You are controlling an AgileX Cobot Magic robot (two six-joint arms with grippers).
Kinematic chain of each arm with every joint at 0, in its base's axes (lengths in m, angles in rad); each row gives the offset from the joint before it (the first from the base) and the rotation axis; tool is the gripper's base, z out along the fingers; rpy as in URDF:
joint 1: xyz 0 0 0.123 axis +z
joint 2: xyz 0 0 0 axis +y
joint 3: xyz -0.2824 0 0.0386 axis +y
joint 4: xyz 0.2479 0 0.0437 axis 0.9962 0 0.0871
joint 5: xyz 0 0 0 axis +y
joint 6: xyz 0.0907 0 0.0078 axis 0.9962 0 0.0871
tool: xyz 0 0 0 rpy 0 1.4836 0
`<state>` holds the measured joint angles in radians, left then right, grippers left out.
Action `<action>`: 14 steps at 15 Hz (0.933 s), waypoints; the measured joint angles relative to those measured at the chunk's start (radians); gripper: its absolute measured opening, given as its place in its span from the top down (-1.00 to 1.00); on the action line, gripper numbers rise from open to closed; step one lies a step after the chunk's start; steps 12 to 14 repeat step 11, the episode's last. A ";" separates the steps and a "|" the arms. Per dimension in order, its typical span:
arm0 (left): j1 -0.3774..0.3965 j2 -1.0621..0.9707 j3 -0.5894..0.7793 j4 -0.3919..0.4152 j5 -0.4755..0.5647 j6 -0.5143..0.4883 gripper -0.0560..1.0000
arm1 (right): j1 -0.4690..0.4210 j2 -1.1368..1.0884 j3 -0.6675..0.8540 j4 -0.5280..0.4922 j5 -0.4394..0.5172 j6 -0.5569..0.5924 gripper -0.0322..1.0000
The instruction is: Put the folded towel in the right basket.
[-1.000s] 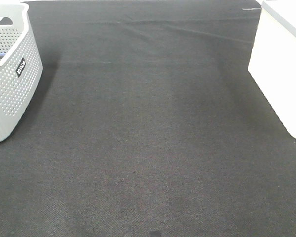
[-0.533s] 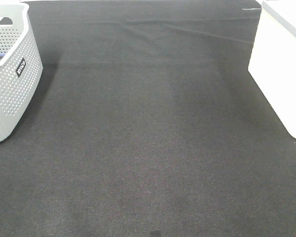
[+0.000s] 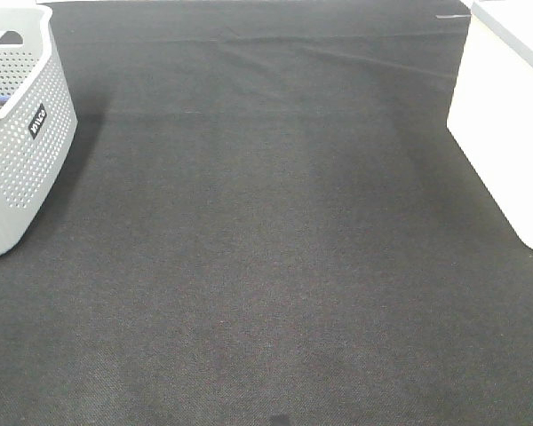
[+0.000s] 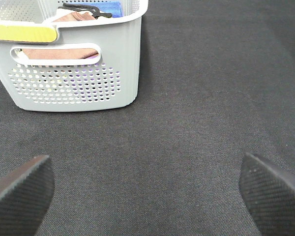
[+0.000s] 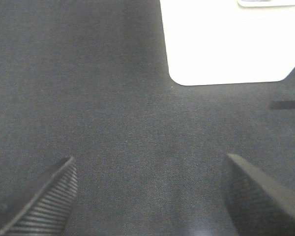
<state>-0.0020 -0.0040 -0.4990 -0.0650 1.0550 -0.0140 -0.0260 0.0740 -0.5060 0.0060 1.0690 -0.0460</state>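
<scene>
Dark cloth spanning between grey basket and white basket, left gripper spread, right gripper spread

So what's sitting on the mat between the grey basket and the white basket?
Nothing: in the exterior high view the black mat lies bare between the grey basket on the left and the white basket on the right.

The white basket is cut off at the exterior view's right edge.
</scene>
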 joint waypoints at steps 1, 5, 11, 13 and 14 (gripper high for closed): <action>0.000 0.000 0.000 0.000 0.000 0.000 -0.94 | -0.004 -0.005 0.000 0.000 0.000 0.000 -0.53; 0.000 0.000 0.000 0.000 0.000 0.000 -0.94 | -0.004 -0.077 0.000 0.000 -0.003 0.000 -0.53; 0.000 0.000 0.000 0.000 0.000 0.000 -0.94 | -0.004 -0.081 0.000 0.000 -0.003 0.000 -0.53; 0.000 0.000 0.000 0.000 0.000 0.000 -0.94 | -0.004 -0.081 0.000 0.000 -0.003 0.000 -0.53; 0.000 0.000 0.000 0.000 0.000 0.000 -0.94 | -0.004 -0.081 0.000 0.000 -0.003 0.000 -0.53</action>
